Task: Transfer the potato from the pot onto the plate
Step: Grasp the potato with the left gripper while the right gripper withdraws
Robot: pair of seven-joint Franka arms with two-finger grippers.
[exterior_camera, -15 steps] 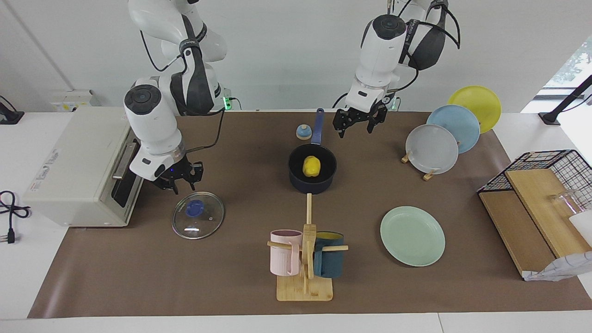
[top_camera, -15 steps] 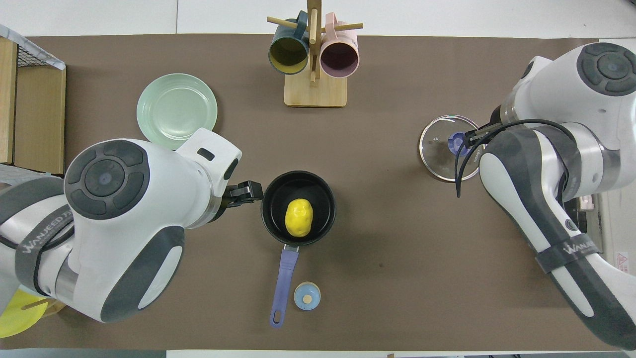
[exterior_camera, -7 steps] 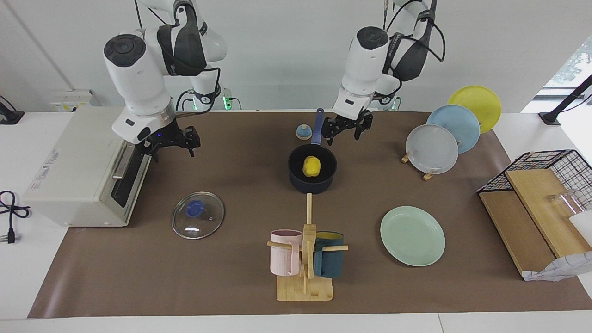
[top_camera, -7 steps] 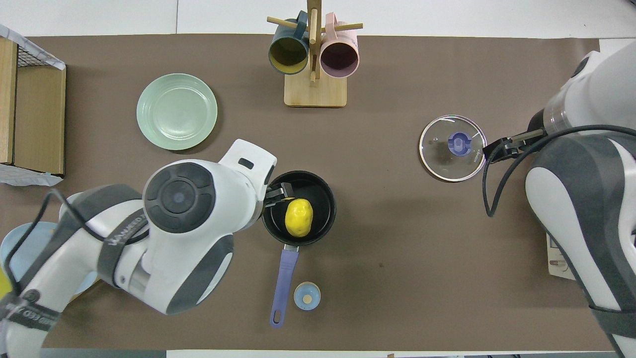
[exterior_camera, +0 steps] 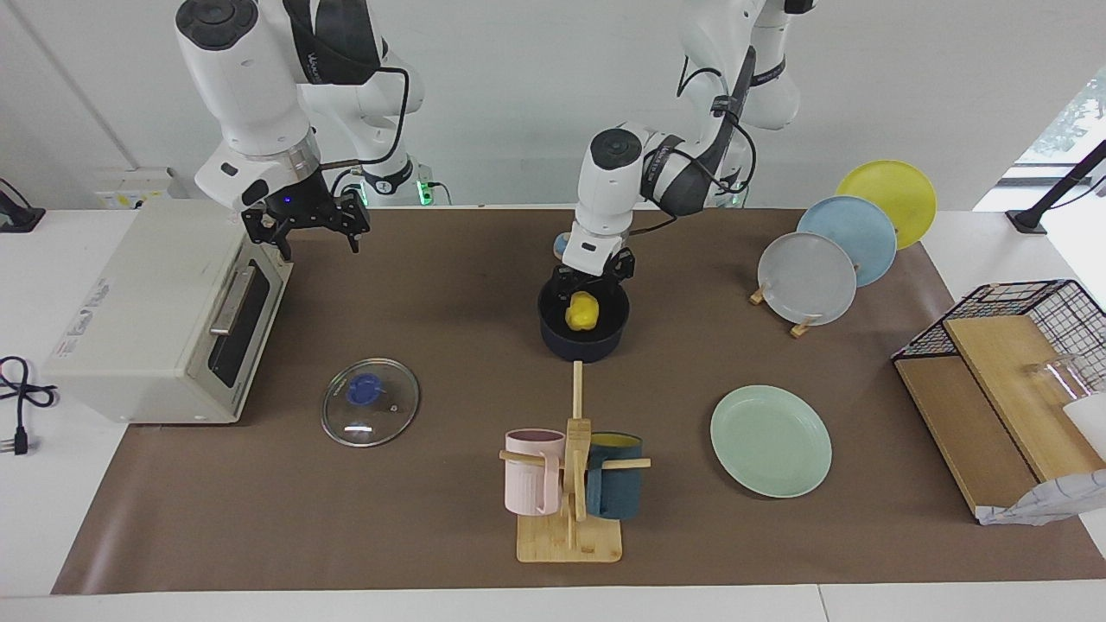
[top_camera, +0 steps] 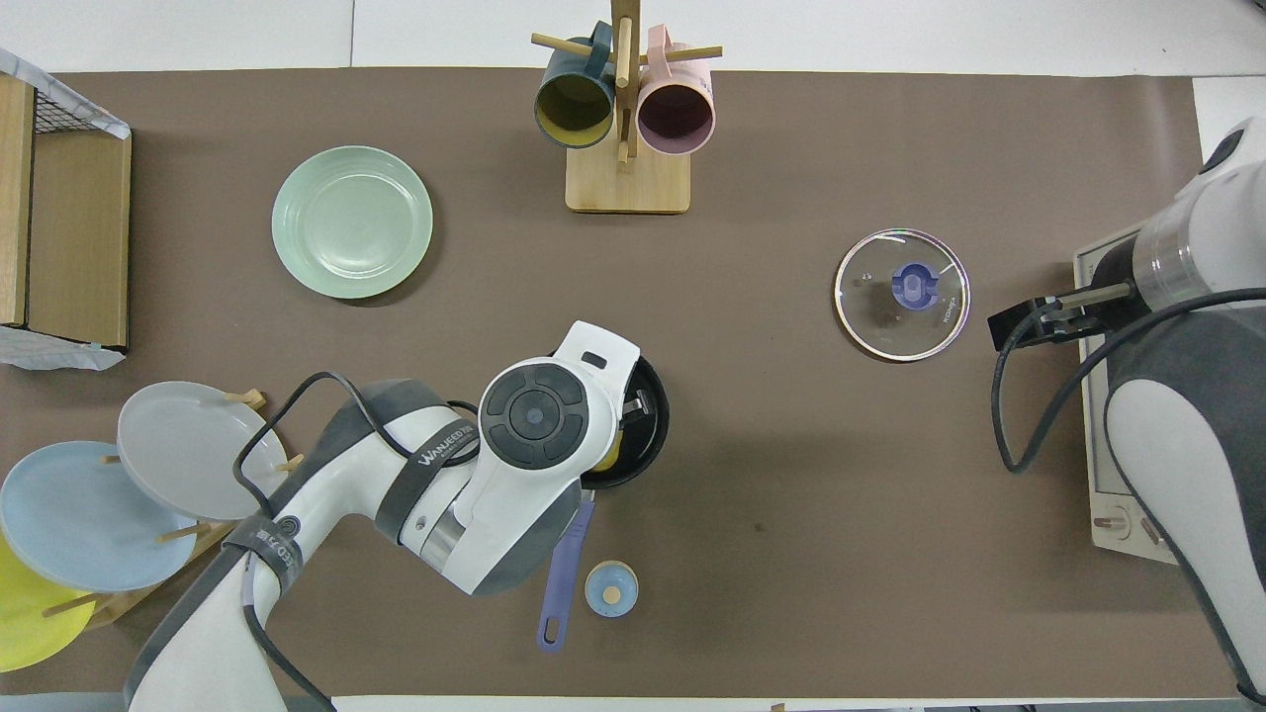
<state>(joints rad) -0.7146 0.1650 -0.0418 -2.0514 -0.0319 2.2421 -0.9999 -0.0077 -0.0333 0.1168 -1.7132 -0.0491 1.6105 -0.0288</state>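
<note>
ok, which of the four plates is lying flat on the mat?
The mint-green plate, toward the left arm's end. The grey, light blue and yellow plates stand on edge in a wooden rack.

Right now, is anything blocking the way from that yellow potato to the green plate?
Nothing visible does. The potato lies in the lidless pot, the left pincer open just above it. Bare brown mat runs from the pot to the empty mint-green plate; the mug rack stands aside.

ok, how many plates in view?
4. A green plate lies flat on the mat toward the left arm's end. Grey, blue and yellow plates stand in a rack, nearer the robots.
</note>
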